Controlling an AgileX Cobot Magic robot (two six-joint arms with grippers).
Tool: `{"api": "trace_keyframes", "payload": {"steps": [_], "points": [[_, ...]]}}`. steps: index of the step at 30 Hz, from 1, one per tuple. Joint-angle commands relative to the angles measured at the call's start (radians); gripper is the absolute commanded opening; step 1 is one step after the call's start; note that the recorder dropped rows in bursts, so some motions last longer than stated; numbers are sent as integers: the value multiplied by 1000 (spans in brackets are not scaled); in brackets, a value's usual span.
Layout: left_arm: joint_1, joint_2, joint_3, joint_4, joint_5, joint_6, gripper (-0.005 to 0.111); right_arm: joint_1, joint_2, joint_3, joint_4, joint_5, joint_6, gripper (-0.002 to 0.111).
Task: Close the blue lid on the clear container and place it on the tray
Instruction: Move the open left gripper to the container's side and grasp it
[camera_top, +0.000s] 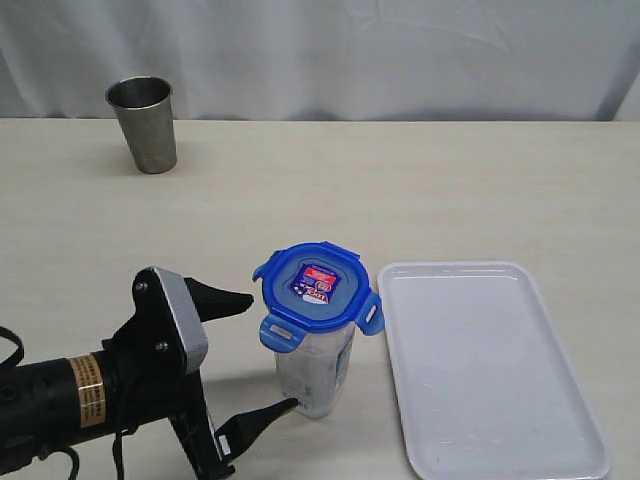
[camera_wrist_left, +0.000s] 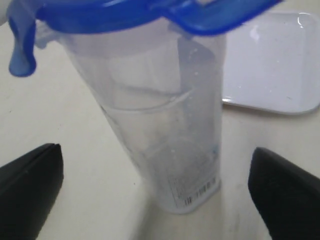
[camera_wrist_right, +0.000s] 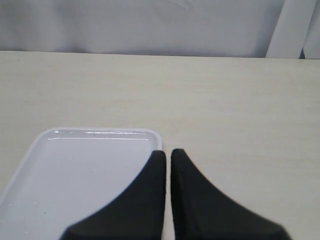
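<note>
Fingers (camera_top: 225, 300) of the left gripper (camera_top: 271, 352) are spread wide at the table's (camera_top: 420, 180) front-left, pointing right, holding nothing. One tip is level with the lid, the other low by the container's base. In the left wrist view the left gripper (camera_wrist_left: 155, 152) straddles the container with both tips clear of its walls.

Steel cup (camera_top: 143, 122) stands upright at the far-left corner, well apart from everything.

Clear container (camera_top: 318, 375) stands upright on the bare table near the front edge, about mid-width, just left of the tray and not on it. Printed label is low on its side (camera_wrist_left: 197, 192).

Blue lid (camera_top: 318, 285) sits on top of the container, label up, with its snap flaps sticking outward. One flap (camera_wrist_left: 21, 52) hangs loose in the wrist view.

White tray (camera_top: 490, 370) lies flat at the front-right, with nothing on it.

Right gripper (camera_wrist_right: 168, 152) shows only in its wrist view. Its fingers (camera_wrist_right: 145, 205) are pressed together, gripping nothing, over the edge of the tray (camera_wrist_right: 75, 170).
</note>
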Motion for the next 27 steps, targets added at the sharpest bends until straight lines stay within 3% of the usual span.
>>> {"api": "trace_keyframes", "payload": {"steps": [1, 27], "points": [[-1, 52, -54, -2, -16, -6, 105, 1, -4, 3, 0, -5, -3, 4], [-1, 87, -118, -1, -19, -115, 105, 1, -4, 3, 0, -5, -3, 4]]}}
